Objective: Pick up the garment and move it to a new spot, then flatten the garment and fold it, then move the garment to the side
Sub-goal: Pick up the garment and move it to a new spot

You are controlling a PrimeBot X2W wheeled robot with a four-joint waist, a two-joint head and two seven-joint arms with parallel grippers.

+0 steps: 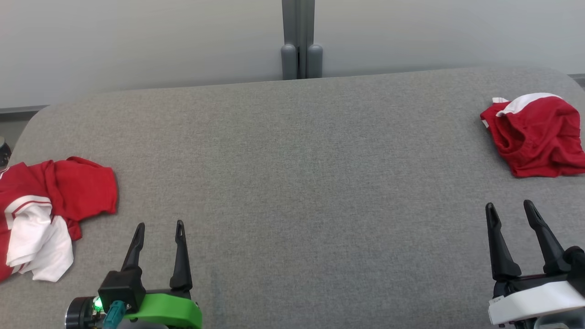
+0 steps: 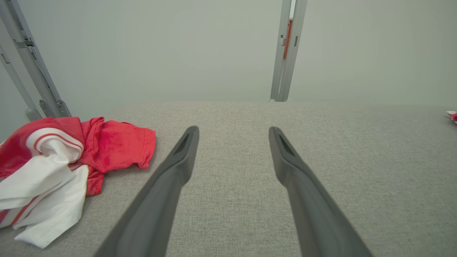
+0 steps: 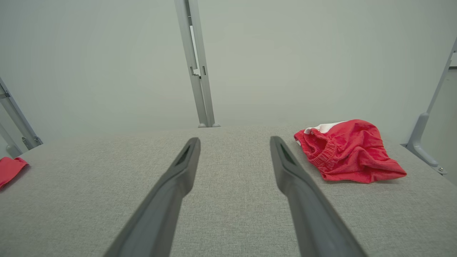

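Robot's left gripper [image 1: 160, 224] and right gripper [image 1: 509, 204] hover low over a grey fabric-covered table [image 1: 292, 160], each with its two long dark fingers spread wide apart and gripping nothing. A crumpled red-and-white garment [image 1: 68, 192] lies in a heap at the table's left edge, just beside the left gripper on its outer side. Its red sleeve is spread toward the table's middle, and a white part with red stripes is bunched on the near side. Part of the heap runs past the head view's left border. In the left wrist view the red-and-white garment [image 2: 114, 146] sits to the left of the parted fingers, near them but not touching. A second piece, a pair of red shorts [image 1: 539, 137] with a white band, lies bunched near the table's far right edge, beyond the right gripper and well apart from it. The right wrist view shows the red shorts [image 3: 353, 153] with the ribbed waistband turned toward the fingers, off to their right. Behind the table stands a pale wall [image 1: 137, 41] with a grey upright post [image 1: 299, 41] at its centre, whose two rounded feet meet the table's far edge. A small dark object [image 1: 3, 153] shows at the far left border, too cut off to identify.
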